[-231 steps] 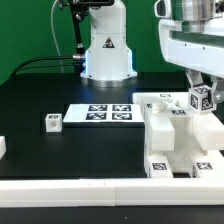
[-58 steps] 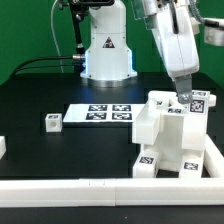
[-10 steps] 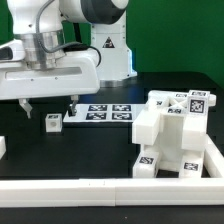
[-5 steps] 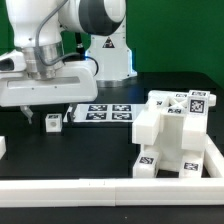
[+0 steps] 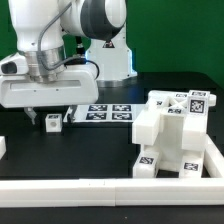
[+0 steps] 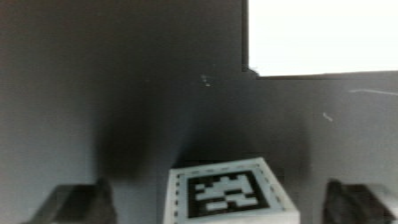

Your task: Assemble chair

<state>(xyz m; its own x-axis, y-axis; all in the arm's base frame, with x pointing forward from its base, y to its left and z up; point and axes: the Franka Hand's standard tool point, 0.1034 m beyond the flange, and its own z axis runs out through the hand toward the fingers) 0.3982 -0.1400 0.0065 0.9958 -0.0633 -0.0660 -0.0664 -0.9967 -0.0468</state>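
My gripper [image 5: 49, 116] hangs over the small tagged block [image 5: 53, 122] on the black table [image 5: 90, 150], fingers [image 6: 77, 204] spread wide on either side of it. The half-built chair [image 5: 172, 135] sits well apart, at the exterior view's right.

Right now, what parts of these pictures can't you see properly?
- Small white block, wrist view: blurry and cut off by the picture's edge.
- Marker board, exterior view: the arm covers one end.
- White part, exterior view: cut off by the edge.
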